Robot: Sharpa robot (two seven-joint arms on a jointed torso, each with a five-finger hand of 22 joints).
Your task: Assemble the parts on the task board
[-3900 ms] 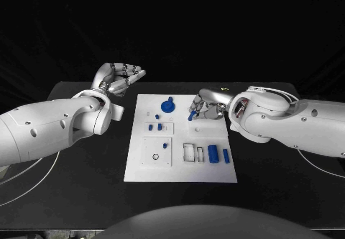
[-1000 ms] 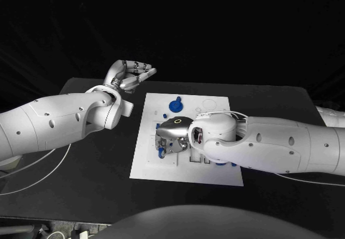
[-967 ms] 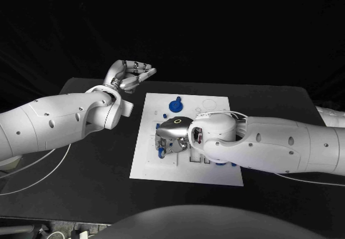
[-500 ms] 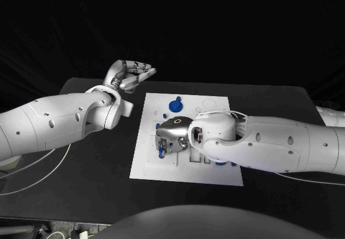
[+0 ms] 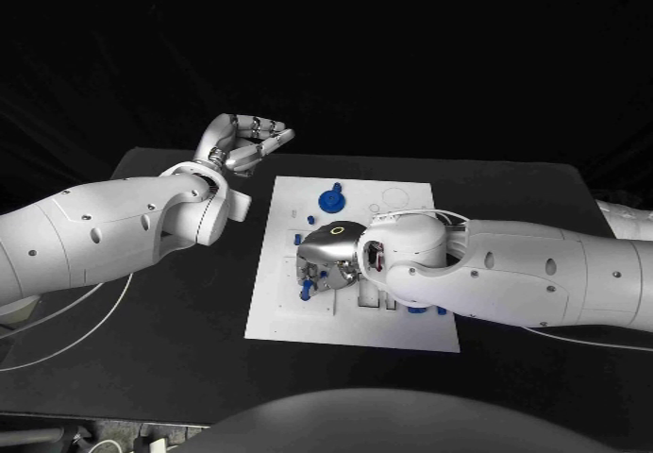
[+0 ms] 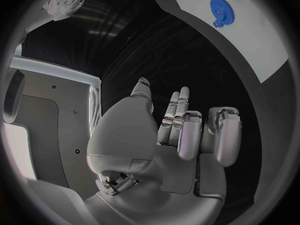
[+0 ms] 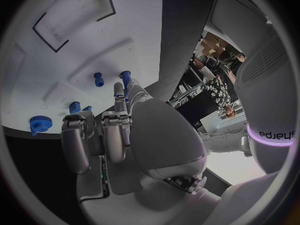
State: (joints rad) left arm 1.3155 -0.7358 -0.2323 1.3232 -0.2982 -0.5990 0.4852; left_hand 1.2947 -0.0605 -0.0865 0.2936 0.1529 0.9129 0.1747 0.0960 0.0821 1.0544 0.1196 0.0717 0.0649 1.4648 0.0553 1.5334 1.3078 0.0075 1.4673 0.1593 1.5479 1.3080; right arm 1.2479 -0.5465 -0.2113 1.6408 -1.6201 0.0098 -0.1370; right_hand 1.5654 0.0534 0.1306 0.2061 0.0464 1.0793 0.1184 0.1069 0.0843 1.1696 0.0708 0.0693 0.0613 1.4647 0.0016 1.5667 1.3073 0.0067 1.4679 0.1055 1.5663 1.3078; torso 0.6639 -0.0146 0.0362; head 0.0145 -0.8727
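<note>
The brand name "sharpa" stands, upside down, on the robot's white body (image 7: 275,135).

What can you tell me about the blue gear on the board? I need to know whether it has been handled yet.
The blue gear is a round, toothed wheel that looks like plastic, with a raised hub in its middle and a small knob of the same blue at its far edge. It lies flat near the far end of the white board, also seen from the left wrist. Nothing touches it: the right hand works nearer on the board, and the left hand is raised off to the side.
</note>
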